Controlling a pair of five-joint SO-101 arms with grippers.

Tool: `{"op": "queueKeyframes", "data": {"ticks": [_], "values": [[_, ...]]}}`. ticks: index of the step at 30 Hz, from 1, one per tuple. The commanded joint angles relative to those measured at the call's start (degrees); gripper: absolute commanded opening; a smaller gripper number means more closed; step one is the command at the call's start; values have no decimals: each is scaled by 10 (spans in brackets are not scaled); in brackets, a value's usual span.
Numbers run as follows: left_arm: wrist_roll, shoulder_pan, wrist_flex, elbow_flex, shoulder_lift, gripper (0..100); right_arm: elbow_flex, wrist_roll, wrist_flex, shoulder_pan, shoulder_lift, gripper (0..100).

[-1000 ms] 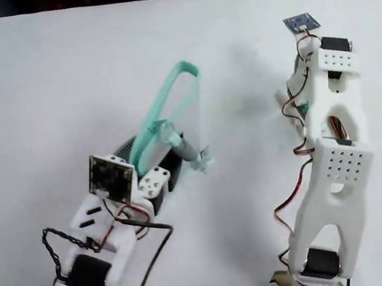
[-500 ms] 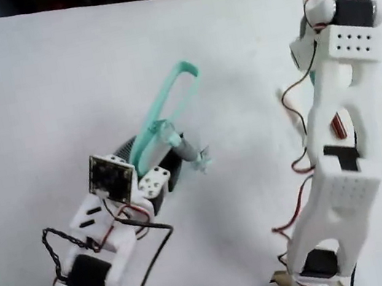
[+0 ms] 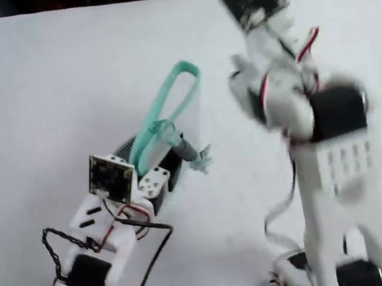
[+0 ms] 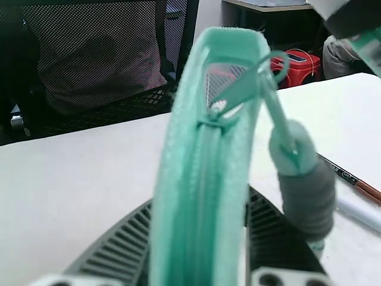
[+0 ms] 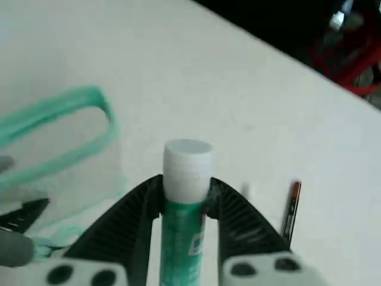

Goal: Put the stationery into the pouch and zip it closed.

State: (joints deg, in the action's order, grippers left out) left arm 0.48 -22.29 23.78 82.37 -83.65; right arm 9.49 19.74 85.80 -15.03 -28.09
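On the white surface [image 3: 32, 82], one pencil [image 5: 290, 211] lies just beyond the right claw [image 5: 186, 193], which pinches the single green glue stick [image 5: 187, 159], white cap outward, near the pouch [image 4: 205, 137]. The left claw [image 4: 202, 250] is clamped on that one teal-edged pouch. The pouch is held on edge, its zip closed and its grey-tipped zip pull [image 4: 305, 193] dangling alongside.
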Motion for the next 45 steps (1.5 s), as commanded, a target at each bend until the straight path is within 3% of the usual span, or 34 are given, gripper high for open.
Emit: {"op": "queueKeyframes", "data": {"ticks": [1,7,12,20,35,45], "values": [[2,6,-12,-4,-6,188,-62,-4,-134,-73,-88,18],[2,6,-13,-4,-6,188,-91,-4,-308,-164,-116,18],[2,6,-14,-4,-6,188,-135,-52,-407,-178,-100,18],[2,6,-16,-6,-6,188,-274,-77,-435,-123,-118,18],[2,18,-16,-7,-6,188,-383,-77,-603,-166,-141,18],[2,18,-16,-8,-6,191,-395,-77,-546,-166,-153,18]]}}
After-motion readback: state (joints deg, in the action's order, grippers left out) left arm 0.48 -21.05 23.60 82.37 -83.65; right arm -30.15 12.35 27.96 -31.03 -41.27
